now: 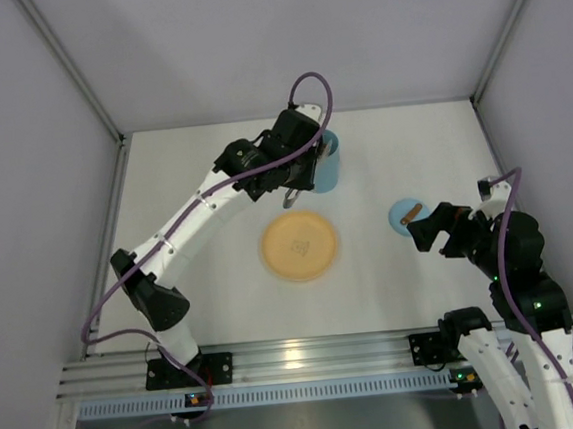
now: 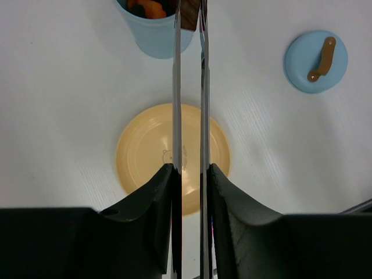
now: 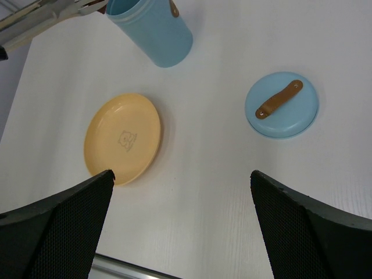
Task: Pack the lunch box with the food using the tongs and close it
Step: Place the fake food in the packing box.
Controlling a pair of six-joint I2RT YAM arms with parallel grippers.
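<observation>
The lunch box [image 1: 328, 169] stands upright and uncovered at the back of the table, also seen in the left wrist view [image 2: 152, 36] and the right wrist view [image 3: 156, 34]. Orange and dark food [image 2: 146, 7] lies inside it. My left gripper [image 2: 190, 168] is shut on the silver tongs [image 2: 176, 87], squeezing both arms nearly parallel. Their tips reach over the lunch box rim with a brown piece [image 2: 190, 17] between them. From above, the left gripper [image 1: 298, 178] sits right beside the lunch box. My right gripper [image 3: 181, 174] hovers open and holds nothing.
A yellow-orange plate [image 1: 299, 245] with nothing on it lies mid-table, under the tongs' arms in the left wrist view [image 2: 145, 154]. A flat light-blue lid with a brown tab [image 1: 405, 214] lies to the right, just ahead of my right gripper [image 1: 421, 233].
</observation>
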